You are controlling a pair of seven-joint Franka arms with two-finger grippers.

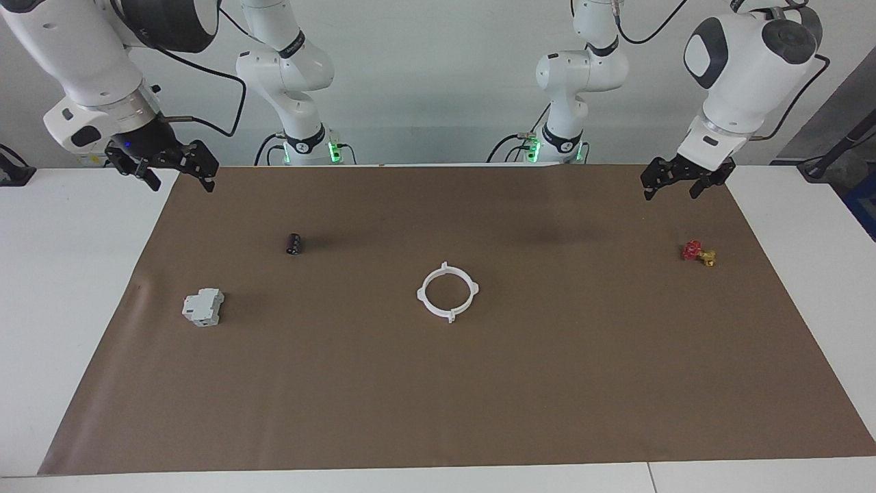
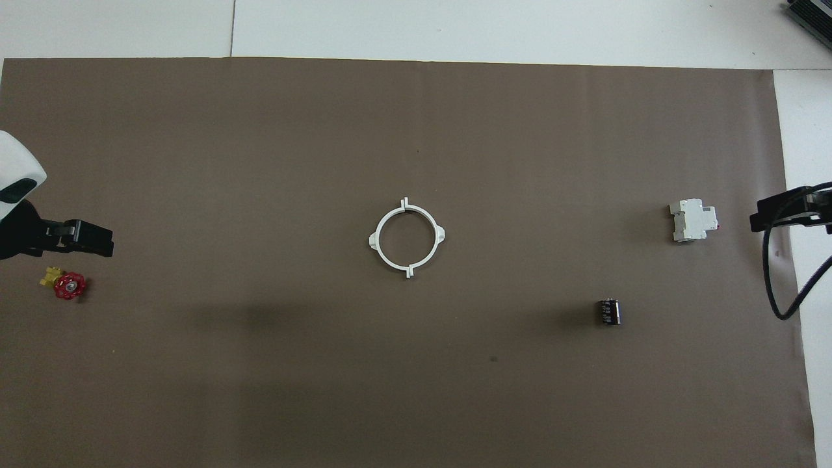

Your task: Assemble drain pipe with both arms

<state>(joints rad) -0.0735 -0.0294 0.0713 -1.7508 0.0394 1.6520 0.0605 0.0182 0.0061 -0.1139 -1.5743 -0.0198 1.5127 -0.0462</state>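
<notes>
Facing view: the two thin white plastic half-rings [image 1: 447, 292] are seen joined as one closed ring at mid-mat, assembly judged done; left gripper [image 1: 680, 182] and right gripper [image 1: 171, 170], fingers apart and empty, are held over the mat's side edges.

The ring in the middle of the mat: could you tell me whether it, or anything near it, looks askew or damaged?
Nothing stands out. The drain pipe lies flat as a closed ring, its halves meeting at the tabs. Both grippers, left and right, hang empty over the mat's side edges.
</notes>
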